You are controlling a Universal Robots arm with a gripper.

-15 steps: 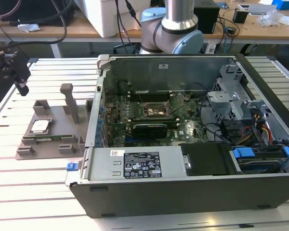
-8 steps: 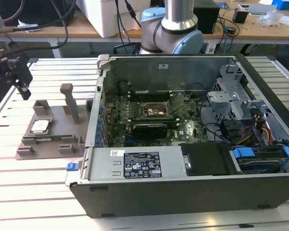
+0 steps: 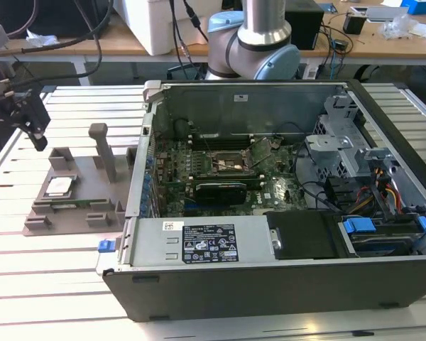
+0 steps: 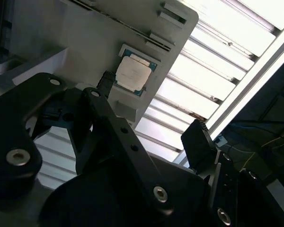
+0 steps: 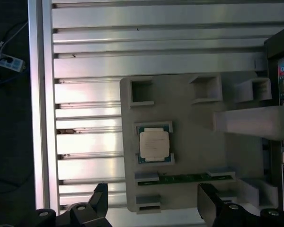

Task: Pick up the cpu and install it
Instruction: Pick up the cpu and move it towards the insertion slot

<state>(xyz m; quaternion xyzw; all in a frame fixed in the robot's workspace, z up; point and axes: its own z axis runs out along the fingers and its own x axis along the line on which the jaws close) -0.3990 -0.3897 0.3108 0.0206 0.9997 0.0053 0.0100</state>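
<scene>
The cpu (image 3: 59, 186) is a small silver square lying flat in a recess of the grey plastic fixture (image 3: 82, 209), at the exterior view's left. It also appears in the first wrist view as the cpu (image 5: 154, 144) and in the second wrist view as the cpu (image 4: 134, 74). My gripper (image 3: 37, 136) hangs above the table, higher than the fixture and a little further toward the exterior view's left, apart from the chip. In the first wrist view the gripper (image 5: 154, 202) is open, its black fingers (image 5: 99, 201) spread wide with nothing between them.
An open computer case (image 3: 270, 266) lies at the exterior view's right of the fixture, its motherboard showing a bare socket (image 3: 231, 163). A tall grey post (image 3: 103, 150) rises from the fixture. A green memory stick (image 5: 189, 178) lies along the fixture's edge. The table (image 3: 50, 284) is slatted aluminium.
</scene>
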